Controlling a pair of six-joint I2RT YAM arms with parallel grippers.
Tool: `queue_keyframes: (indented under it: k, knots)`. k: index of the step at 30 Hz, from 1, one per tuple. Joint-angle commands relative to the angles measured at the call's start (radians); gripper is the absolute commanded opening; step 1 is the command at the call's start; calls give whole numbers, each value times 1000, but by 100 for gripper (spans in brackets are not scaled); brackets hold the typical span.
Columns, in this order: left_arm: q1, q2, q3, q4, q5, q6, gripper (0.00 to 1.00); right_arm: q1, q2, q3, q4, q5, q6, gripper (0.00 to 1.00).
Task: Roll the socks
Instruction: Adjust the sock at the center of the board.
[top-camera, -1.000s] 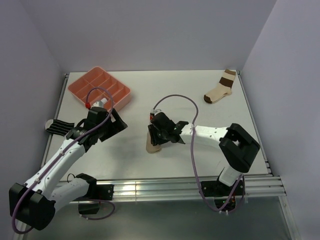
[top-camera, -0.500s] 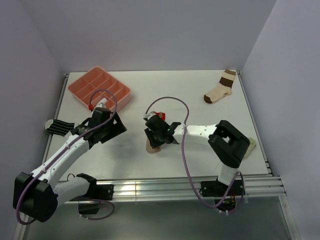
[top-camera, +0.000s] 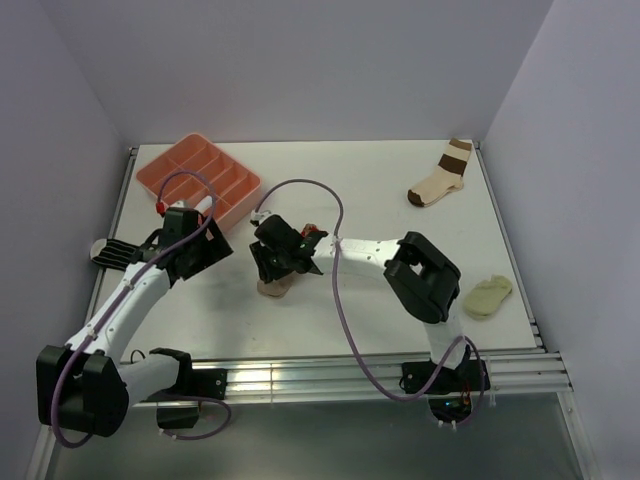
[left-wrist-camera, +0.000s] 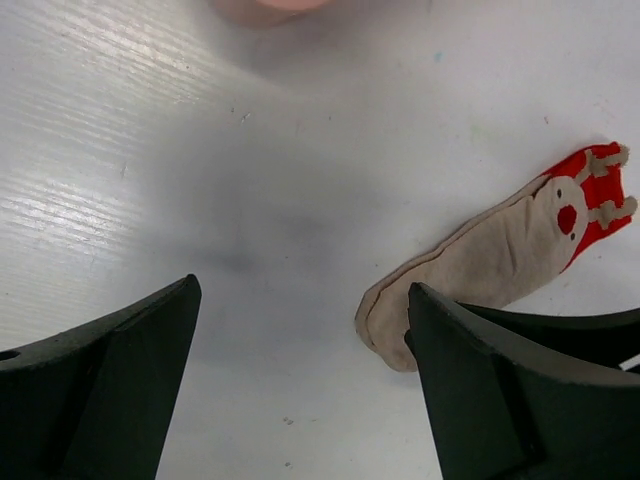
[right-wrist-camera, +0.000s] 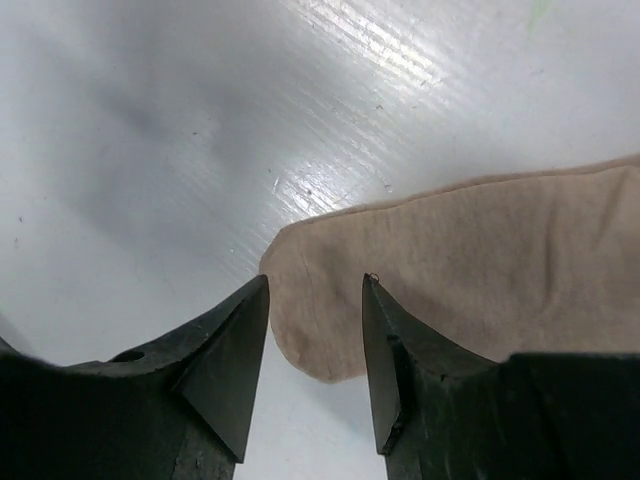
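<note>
1. Top view:
   - The bench (top-camera: 350, 315) carries all items.
   - Right claw (top-camera: 272, 262) is down over the tan sock with a red end (top-camera: 274, 290). Only the sock's tan end and a bit of its red end show, and the claw and wrist cover the rest.
   - Left claw (top-camera: 208, 252) is just left of it, near the pink tray (top-camera: 230, 162).
   - The black-and-white thin-striped sock (top-camera: 112, 250) is at the bench's left edge, behind the left arm.
   - The cream sock with broad brown bands (top-camera: 440, 178) is at the far right, and the pale yellowish lump (top-camera: 487, 296) at the near right. Both are well apart from the claws.
   - The right arm's purple cable (top-camera: 334, 290) loops over the mid-bench.
2. Left wrist:
   - The left claw (left-wrist-camera: 300, 330) is spread wide with nothing in it and bare bench between the fingers (left-wrist-camera: 120, 370).
   - The tan sock (left-wrist-camera: 490, 265) lies flat and diagonal, red end far right. Its rounded end sits just beside the right finger and is partly hidden by it.
   - The tray edge (left-wrist-camera: 265, 8) is at the top.
3. Right wrist:
   - The right claw (right-wrist-camera: 315, 285) is about half open, tips astride the rounded end of the tan sock (right-wrist-camera: 480, 260).
   - The fabric lies flat, with none bunched in the gap. I can't tell whether the tips touch it.
</note>
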Motion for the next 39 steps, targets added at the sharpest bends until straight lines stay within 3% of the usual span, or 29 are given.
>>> queue_keyframes:
  k: [1,7,19,26,39]
  knots:
    - [25,-51,40,40,50,37,91,18,-103,-5,38,37,-142,50]
    - [31,-74,-4,52,79,5,90,116,-190,-104,43,183,-326,62]
    - [31,-150,-80,37,82,-49,90,238,-124,-169,104,335,-409,60]
    - [31,-191,-120,19,97,-67,90,251,-62,-160,155,413,-474,59]
    - [31,-200,-132,-10,101,-70,90,251,41,-158,207,425,-472,52]
